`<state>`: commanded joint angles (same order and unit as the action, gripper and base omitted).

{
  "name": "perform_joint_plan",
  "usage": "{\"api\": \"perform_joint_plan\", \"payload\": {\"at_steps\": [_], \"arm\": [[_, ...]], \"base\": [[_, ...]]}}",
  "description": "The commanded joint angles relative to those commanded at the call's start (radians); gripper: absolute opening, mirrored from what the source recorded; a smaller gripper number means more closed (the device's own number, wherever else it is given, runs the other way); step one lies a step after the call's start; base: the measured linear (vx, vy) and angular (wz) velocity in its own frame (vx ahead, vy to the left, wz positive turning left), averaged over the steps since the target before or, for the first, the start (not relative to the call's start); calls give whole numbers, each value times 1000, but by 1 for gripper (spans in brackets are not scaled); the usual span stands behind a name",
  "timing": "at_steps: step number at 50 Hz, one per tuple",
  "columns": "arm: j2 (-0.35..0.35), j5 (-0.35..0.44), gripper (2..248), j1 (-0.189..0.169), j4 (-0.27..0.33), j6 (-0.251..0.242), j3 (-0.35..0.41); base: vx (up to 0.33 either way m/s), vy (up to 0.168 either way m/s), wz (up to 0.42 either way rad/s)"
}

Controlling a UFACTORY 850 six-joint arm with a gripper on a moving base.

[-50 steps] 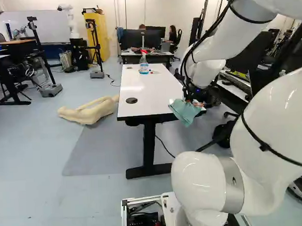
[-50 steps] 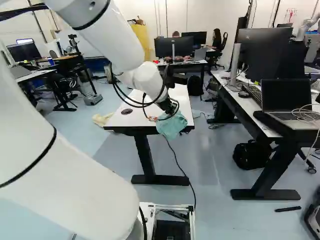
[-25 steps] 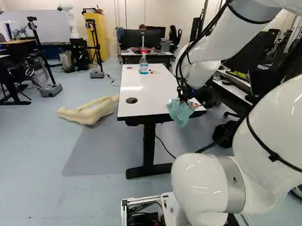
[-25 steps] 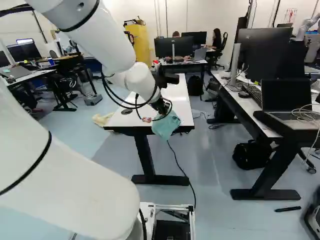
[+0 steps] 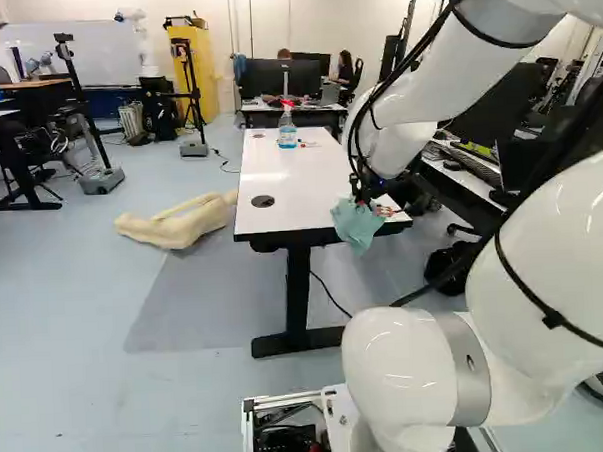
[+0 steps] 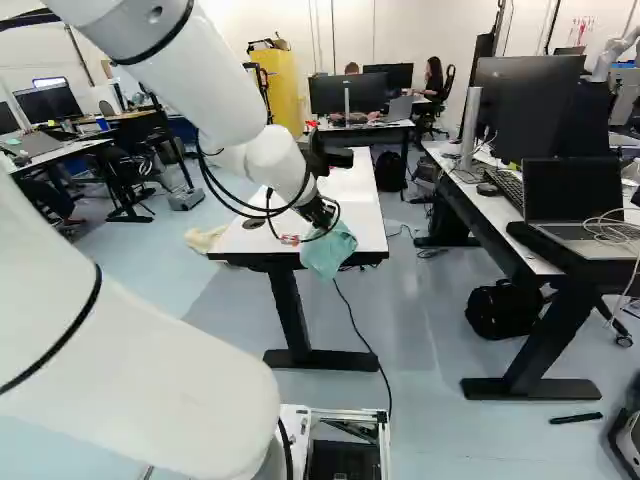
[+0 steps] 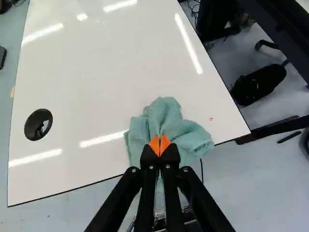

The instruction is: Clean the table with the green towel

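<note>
Pincer (image 6: 318,212) pinches crumpled green towel (image 7: 164,113) at table's (image 5: 300,191) near edge

Its orange-tipped fingers stand almost together, cloth between them. Right of centre in the left base view, the bunched, pale bluish-green towel lies partly on the white top, partly over the edge. At upper middle, a red-headed spray bottle (image 5: 288,135) holds bluish liquid; at bottom middle, an open metal frame (image 5: 279,398) contains dark parts. White surface runs between towel and black grommet (image 7: 38,124), and on ahead to the bottle.

Green towel (image 6: 328,252) in tool (image 6: 324,222) at edge of table (image 6: 358,200)
</note>
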<state>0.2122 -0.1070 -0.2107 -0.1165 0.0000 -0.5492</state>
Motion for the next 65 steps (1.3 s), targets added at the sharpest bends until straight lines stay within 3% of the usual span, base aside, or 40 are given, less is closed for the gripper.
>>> {"api": "perform_joint_plan", "payload": {"at_steps": [19, 65], "arm": [[-32, 0, 21, -15, 0, 0, -29], [-218, 0, 21, -148, 0, 0, -208]], "base": [[0, 0, 0], [0, 0, 0]]}}
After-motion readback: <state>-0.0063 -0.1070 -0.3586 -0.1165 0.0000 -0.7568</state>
